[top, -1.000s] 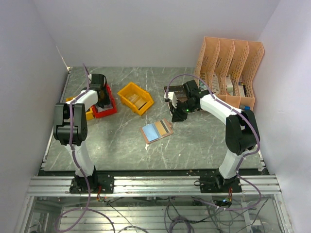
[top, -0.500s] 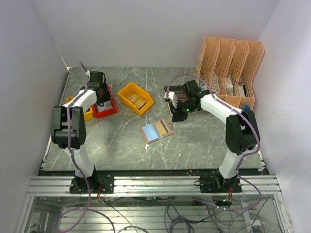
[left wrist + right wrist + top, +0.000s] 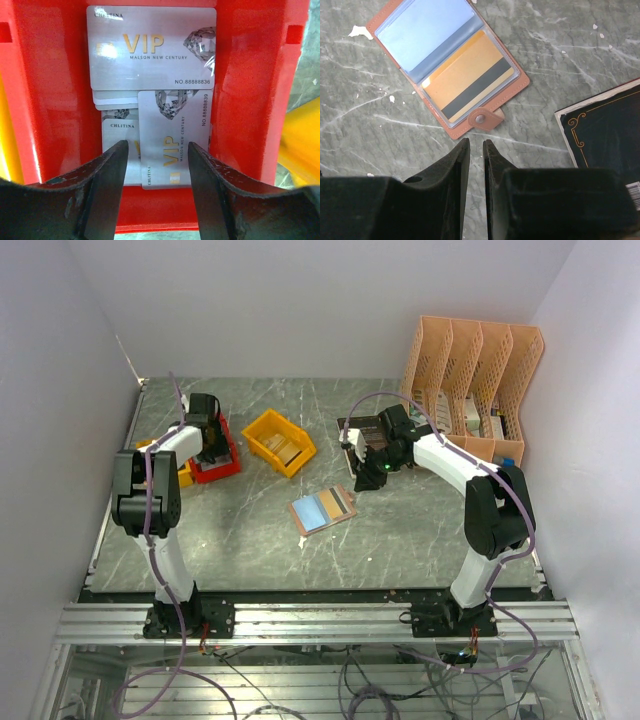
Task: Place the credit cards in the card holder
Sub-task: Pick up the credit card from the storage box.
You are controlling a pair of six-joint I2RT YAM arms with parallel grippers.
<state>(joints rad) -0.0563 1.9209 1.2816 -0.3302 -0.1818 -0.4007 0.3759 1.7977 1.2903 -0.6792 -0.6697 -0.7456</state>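
Several grey-silver credit cards (image 3: 150, 47) are lying stacked in the red bin (image 3: 55, 90). The uppermost card (image 3: 172, 135) is sitting lengthwise, overlapping those beneath. The left gripper (image 3: 156, 157) is hovering directly over the lower cards with jaws released, the right finger above a card's face and neither touching it.

The card holder (image 3: 455, 131) is lying open on the table (image 3: 380, 130), well apart from the bin. A light blue card (image 3: 422, 32) is occupying one sleeve and an orange-gold card (image 3: 465, 77) the other. The right gripper (image 3: 476, 150) is hanging just beside the holder's snap tab, its jaws drawn almost together with nothing between them. A black book (image 3: 605, 130) is lying near it.

Assessment: the step in hand appears to be picking a silver card from the bin.

- **Grasp:** A flat card on a stack offers little edge. The fingers should be descending squarely along the long edges and closing only once the tips are below the top card's rim, so that they are not also catching the card underneath.
- **Clearance:** The bin wall is close on the right side, so the finger there needs clearance.
- **Lift:** A slow, vertical lift would show whether a second card is clinging.
- **Right arm:** It looks well placed to be steadying the holder at insertion.
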